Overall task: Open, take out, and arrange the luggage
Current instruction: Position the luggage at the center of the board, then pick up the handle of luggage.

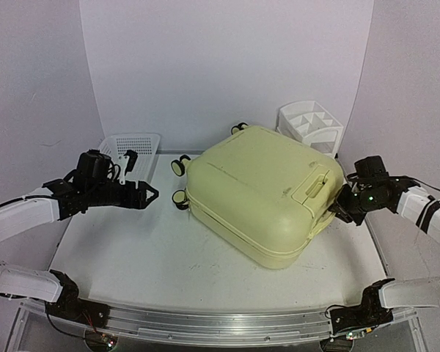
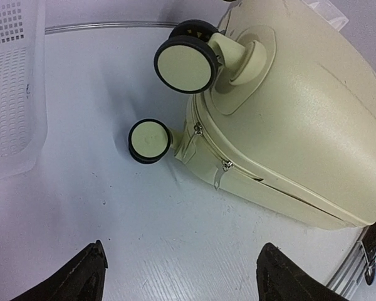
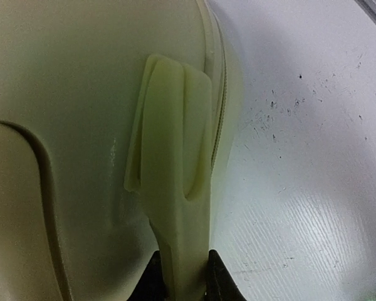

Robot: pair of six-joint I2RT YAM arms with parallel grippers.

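Jaws of the right gripper (image 3: 182, 279) are clamping together on the thin moulded handle (image 3: 175, 163) at the side of the luggage (image 1: 257, 194), pinching its lower end. Over on the far side, the left gripper (image 2: 178, 276) is hovering with its jaws spread wide and holding nothing, looking down at the zipper pulls (image 2: 225, 166) beside the wheels (image 2: 183, 64). The luggage is lying flat, lid shut, in the middle of the table (image 1: 132, 249), skewed, its wheel end pointing towards the back left. I'm judging this shell as stiff, bulky and smooth, likely sliding rather than lifting under one arm. The handle and those small pulls are looking like the only real holds. It's showing a pale yellow-green, faintly pebbled skin, rounded corners, and cream wheels rimmed in black.
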